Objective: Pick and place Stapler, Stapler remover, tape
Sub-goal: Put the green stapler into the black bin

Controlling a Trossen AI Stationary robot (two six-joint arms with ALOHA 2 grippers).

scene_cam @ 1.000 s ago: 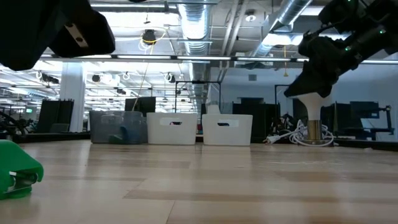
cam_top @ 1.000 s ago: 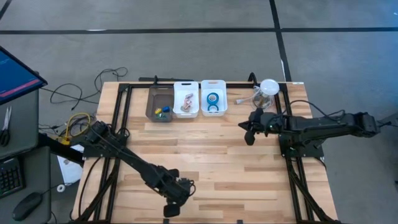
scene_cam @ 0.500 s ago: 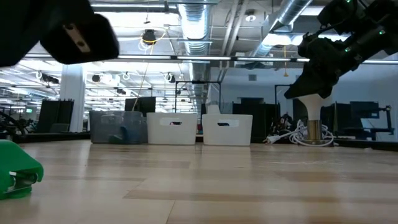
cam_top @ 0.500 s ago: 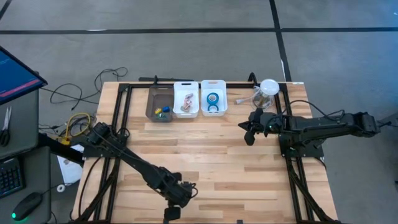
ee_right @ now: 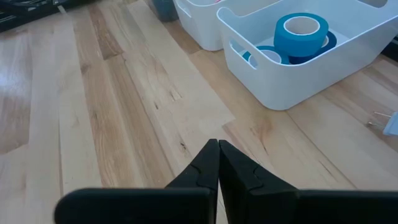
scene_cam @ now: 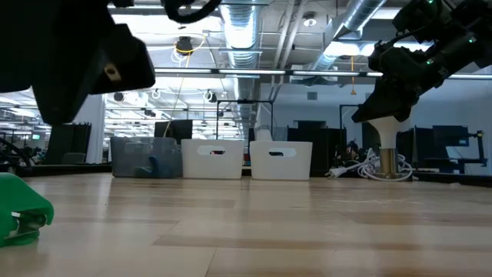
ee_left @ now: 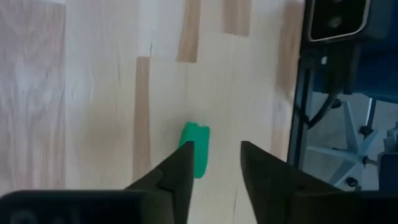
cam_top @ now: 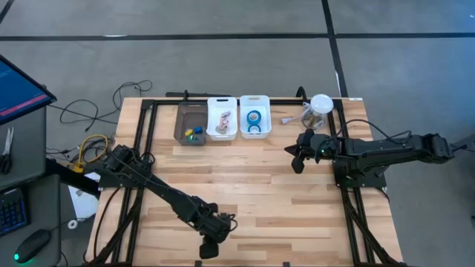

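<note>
A small green stapler-like thing (ee_left: 195, 150) lies on the wood near the table's near edge; it also shows at the left of the low view (scene_cam: 21, 209). My left gripper (ee_left: 214, 146) hangs open above it, pointing steeply down, and the green thing shows just past one fingertip, apart from both. In the high view my left gripper (cam_top: 209, 249) hides it. Blue tape rolls (ee_right: 301, 30) lie in the right white bin (cam_top: 254, 117). My right gripper (ee_right: 217, 144) hangs shut over the table's right part (cam_top: 297, 165).
Three bins stand in a row at the far edge: a grey one (cam_top: 191, 123) with small coloured blocks, a white one (cam_top: 223, 119) with pale pinkish things, and the tape bin. A white lamp-like object and cables (cam_top: 319, 106) sit at the far right. Bare wood lies between the arms.
In the low view my left gripper's dark bulk now reaches lower and farther sideways above the green thing than before. The green thing has kept still.
</note>
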